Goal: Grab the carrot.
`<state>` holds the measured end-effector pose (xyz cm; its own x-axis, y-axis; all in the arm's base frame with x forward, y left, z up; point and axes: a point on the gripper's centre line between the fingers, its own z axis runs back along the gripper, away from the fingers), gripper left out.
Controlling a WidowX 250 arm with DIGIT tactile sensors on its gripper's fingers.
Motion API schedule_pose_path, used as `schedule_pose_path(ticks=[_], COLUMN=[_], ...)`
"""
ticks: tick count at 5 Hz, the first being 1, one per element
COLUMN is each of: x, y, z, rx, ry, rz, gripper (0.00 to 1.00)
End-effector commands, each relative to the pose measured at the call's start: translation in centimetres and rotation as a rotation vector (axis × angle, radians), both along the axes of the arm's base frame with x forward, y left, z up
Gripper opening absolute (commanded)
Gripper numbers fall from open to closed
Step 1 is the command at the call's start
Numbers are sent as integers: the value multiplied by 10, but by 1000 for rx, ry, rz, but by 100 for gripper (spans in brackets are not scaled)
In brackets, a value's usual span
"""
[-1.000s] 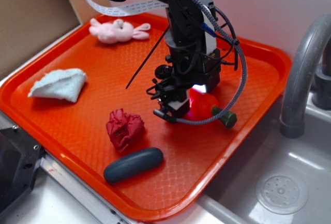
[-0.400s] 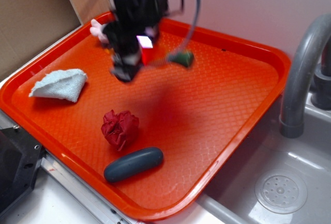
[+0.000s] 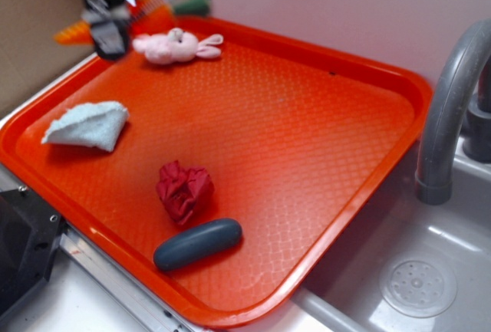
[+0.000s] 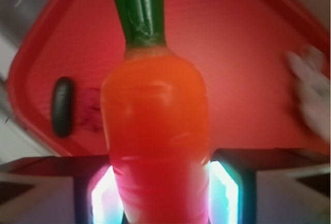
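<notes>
hand (image 3: 107, 29) clamped on the carrot (image 4: 155, 136), lifted clear above the tray's (image 3: 307, 140) far-left corner by the pink bunny (image 3: 175, 45); carrot's long axis runs crosswise between the fingers, stem end sticking out

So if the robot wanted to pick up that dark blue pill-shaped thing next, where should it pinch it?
Probably across the middle of the dark blue capsule, coming straight down from above. It lies flat on the tray, long and rounded, so its narrow sides suit the fingers. The crumpled red cloth sits close behind it, leaving little room there.
</notes>
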<state>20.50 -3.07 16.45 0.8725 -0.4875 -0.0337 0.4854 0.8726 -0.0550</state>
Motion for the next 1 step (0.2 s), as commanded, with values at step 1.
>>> schedule_pose_path(ticks=[1], x=[-13], y=[-32], z=[19], rx=[33], ry=[-153], rz=[498], gripper=[0])
